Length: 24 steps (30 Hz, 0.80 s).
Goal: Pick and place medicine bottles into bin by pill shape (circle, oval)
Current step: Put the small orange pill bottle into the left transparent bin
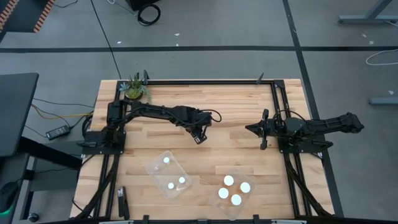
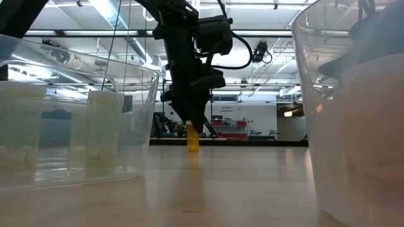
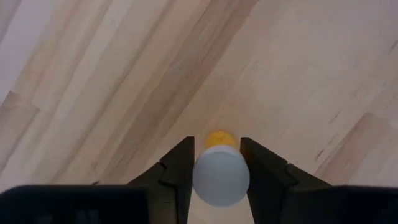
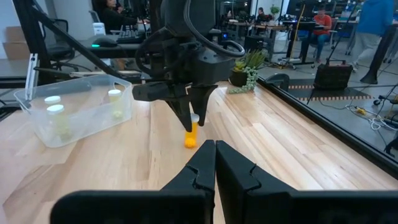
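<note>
**Ana:** Amber plastic, white cap — that's the medicine bottle (image 4: 191, 132) on the bare wood, upright, near the middle of the high view, and it looks like the last one out.

**Ben:** Count the tubs. The left clear tub (image 1: 153, 168), lower centre of the high view, shows three white caps; the right clear tub (image 1: 221, 203) beside it shows four. So seven look sorted, one to go — I can't read pill shapes from here.

**Ana:** And the left gripper (image 3: 215, 163) is right on it — fingers either side of the cap, hugging it close, though whether they're truly pinching yet I can't tell.

**Ben:** Narrow little bottle, standing straight, cap round and clean.

**Ana:** The right gripper (image 4: 215, 149) waits at centre right of the high view, fingers pressed together, empty.
</note>
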Motion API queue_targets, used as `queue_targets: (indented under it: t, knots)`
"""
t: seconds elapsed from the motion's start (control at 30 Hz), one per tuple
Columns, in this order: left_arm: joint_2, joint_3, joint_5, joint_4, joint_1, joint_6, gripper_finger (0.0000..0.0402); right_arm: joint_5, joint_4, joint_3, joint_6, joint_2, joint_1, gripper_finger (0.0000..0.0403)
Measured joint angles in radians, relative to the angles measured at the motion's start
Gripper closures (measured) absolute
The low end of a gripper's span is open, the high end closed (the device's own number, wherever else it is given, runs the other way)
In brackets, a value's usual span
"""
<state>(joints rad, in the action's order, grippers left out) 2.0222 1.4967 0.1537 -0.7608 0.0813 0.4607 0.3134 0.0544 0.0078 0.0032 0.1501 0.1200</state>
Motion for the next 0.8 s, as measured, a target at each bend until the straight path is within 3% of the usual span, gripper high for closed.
queue_targets:
  t: [0.27, 0.8]
  knots:
    - [0.0, 0.021, -0.014, -0.042, -0.039, 0.015, 0.027, 0.0, 0.0, 0.0, 0.0, 0.0, 0.0, 0.0383]
    - [-0.001, 0.191, -0.009, -0.25, -0.124, 0.033, 0.0277, 0.0, 0.0, 0.0, 0.0, 0.0, 0.0, 0.0383]
